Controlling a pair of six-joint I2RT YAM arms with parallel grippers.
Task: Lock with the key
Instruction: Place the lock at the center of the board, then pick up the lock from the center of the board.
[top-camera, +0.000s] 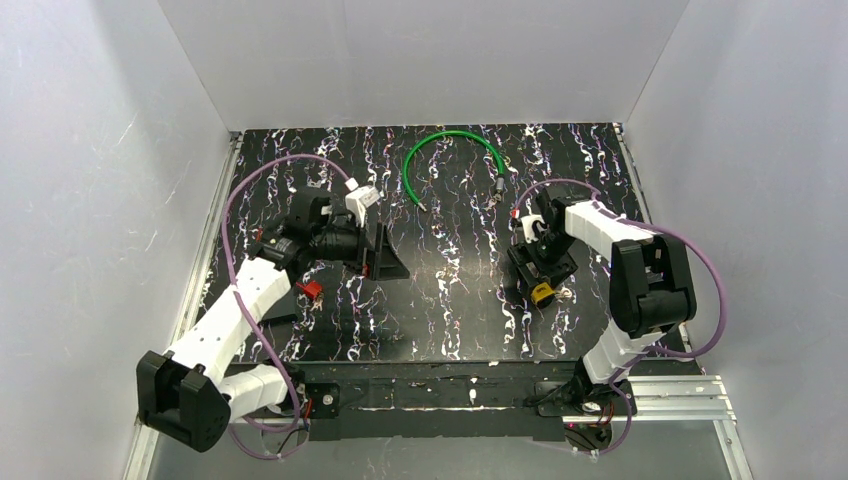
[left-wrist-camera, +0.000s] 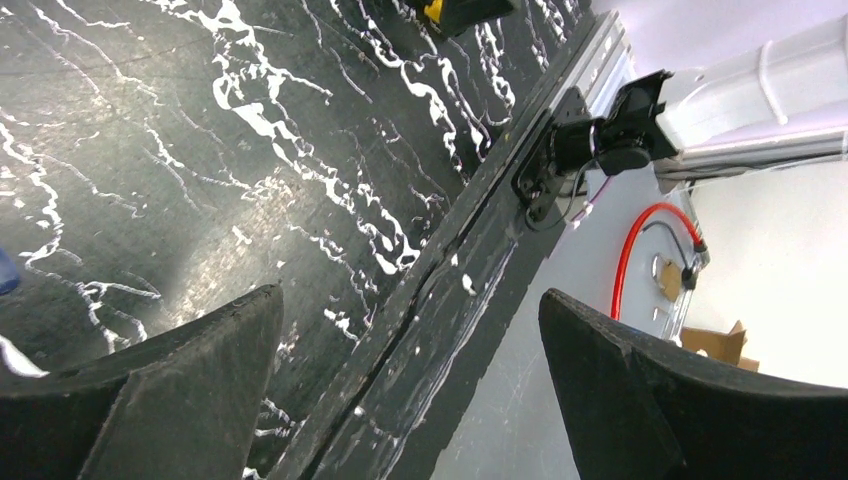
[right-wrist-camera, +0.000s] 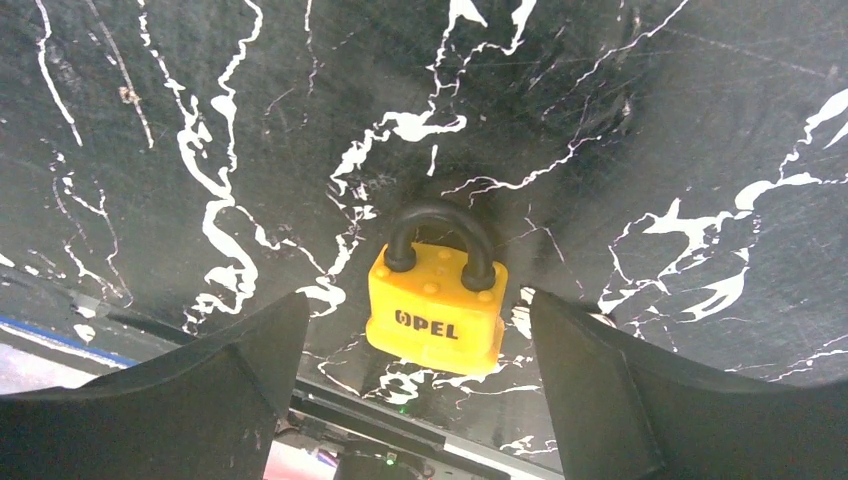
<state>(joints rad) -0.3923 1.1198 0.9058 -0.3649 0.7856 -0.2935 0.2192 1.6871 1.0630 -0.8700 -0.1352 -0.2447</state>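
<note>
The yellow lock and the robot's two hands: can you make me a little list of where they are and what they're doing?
lock: yellow, lying face up on the table, both ends of its dark shackle in the body
table: black with white streaks
right fingers: open, one on either side of the lock, not squeezing it
left fingers: open, nothing between them, over the left part of the table
green cable: curved, at the far side of the table

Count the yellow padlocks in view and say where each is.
1. The yellow padlock lies on the black marbled table between the open fingers of the right claw. More could be hidden under the arms.
</note>
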